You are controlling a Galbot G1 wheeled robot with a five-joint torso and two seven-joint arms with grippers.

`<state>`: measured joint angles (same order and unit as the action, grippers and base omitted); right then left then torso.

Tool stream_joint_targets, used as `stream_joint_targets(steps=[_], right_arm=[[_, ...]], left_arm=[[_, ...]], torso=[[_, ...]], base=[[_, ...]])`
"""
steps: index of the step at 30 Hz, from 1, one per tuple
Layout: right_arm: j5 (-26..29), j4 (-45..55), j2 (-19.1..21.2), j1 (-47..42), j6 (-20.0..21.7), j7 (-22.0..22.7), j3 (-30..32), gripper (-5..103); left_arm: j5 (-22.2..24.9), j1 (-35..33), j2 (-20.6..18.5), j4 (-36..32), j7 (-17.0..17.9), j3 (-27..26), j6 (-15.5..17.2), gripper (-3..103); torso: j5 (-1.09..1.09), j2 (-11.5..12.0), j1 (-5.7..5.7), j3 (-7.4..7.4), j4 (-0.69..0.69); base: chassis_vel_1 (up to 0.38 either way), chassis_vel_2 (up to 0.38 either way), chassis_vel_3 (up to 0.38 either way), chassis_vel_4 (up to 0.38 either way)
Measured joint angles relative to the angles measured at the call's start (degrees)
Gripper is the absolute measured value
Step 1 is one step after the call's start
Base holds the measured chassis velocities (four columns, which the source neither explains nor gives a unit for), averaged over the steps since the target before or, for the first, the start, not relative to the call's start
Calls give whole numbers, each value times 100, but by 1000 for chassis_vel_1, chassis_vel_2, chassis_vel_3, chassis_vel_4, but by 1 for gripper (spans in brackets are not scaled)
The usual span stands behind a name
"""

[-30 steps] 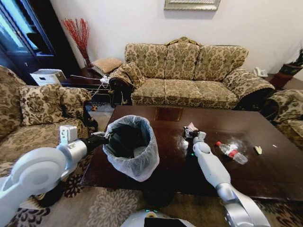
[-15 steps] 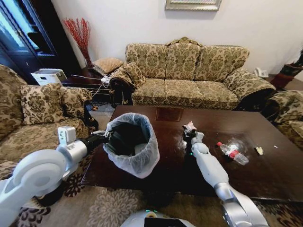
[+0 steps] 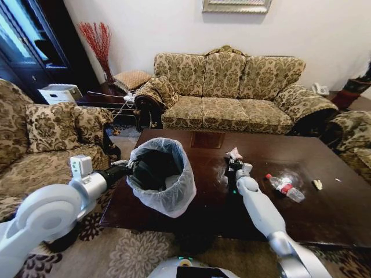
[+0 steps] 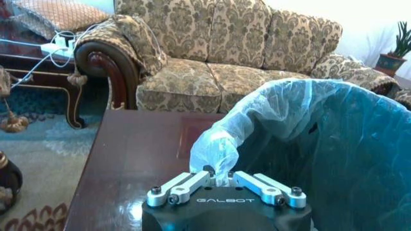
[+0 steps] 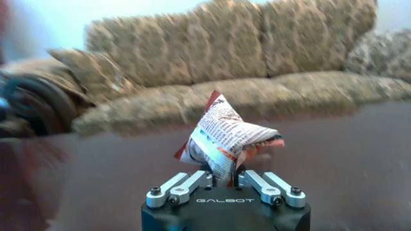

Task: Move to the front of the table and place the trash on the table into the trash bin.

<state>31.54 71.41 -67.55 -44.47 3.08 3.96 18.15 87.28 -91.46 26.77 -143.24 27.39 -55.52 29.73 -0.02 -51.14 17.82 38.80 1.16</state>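
Right hand (image 5: 224, 179): I gripped a crumpled printed white-and-red paper wad (image 5: 224, 134); my wrist view showed its print, my head view placed it above the dark glossy reddish-brown wooden worktop (image 3: 324, 202).
Left hand (image 4: 224, 181): I pinched the translucent bag rim of the round dark trash bin (image 3: 162, 174).
Clear crushed red-labelled plastic bottle (image 3: 284, 186): lay on the worktop, right of my right hand.

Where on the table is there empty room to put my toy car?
The table is bare along its near edge, between the trash bin held by the left gripper and the right arm. It is crowded farther right: the bottle and yellowish scrap. The right gripper holds a wrapper.
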Motion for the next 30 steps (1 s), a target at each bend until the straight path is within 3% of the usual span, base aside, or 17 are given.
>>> stream_joint_targets(steps=[1,3,6,7,9,11,15,17,19,21,24,27,30], right_arm=[[82,503,93,-228,-77,-42,25,9],[165,1030,173,-427,-154,-92,38,6],[387,2686,388,-949,-336,-395,92,3],[387,2686,388,-949,-336,-395,92,3],[516,3677,516,-1156,-334,-515,47,3],[656,4746,624,-1312,-250,-640,-121,3],[805,5695,693,-1408,-19,-747,-439,3],[912,6387,768,-1408,257,-790,-972,3],[746,6490,762,-1281,465,-937,-1767,3],[548,6388,733,-1251,519,-1024,-1946,1],[371,6254,717,-1228,588,-1170,-2077,8],[251,6151,726,-1171,694,-1173,-2197,24],[238,6115,728,-1134,708,-1167,-2201,30]], left_arm=[[22,-12,-68,0,30,-34,53,1],[65,-9,-158,0,96,-73,79,1],[199,53,-320,61,290,-114,106,1],[199,53,-320,61,290,-114,106,1],[271,58,-344,81,377,-114,135,1],[344,41,-375,81,441,-101,172,1],[434,39,-429,57,468,-98,204,1],[512,45,-470,16,471,-96,214,1],[542,47,-393,3,471,-91,230,1],[544,27,-367,2,471,-91,240,1],[550,0,-330,2,472,-98,257,1],[554,-20,-261,0,469,-116,276,1],[555,-30,-219,-1,462,-114,289,1]], torso=[[1,0,0,0,1],[4,0,0,0,0],[1,0,0,0,0],[1,0,0,0,0],[-2,0,0,0,0],[-2,0,-1,0,1],[1,0,-1,0,1],[0,-1,-1,-1,0],[1,0,-1,0,1],[1,0,-1,0,1],[0,0,0,1,1],[1,0,0,0,1],[2,0,0,0,1]], base=[[0,0,0,0],[0,0,0,0],[0,0,0,0],[0,0,0,0],[0,0,0,0],[0,0,0,0],[0,0,0,0],[0,0,0,0],[0,0,0,0],[0,0,0,0],[0,0,0,0],[0,0,0,0],[0,0,0,0]])
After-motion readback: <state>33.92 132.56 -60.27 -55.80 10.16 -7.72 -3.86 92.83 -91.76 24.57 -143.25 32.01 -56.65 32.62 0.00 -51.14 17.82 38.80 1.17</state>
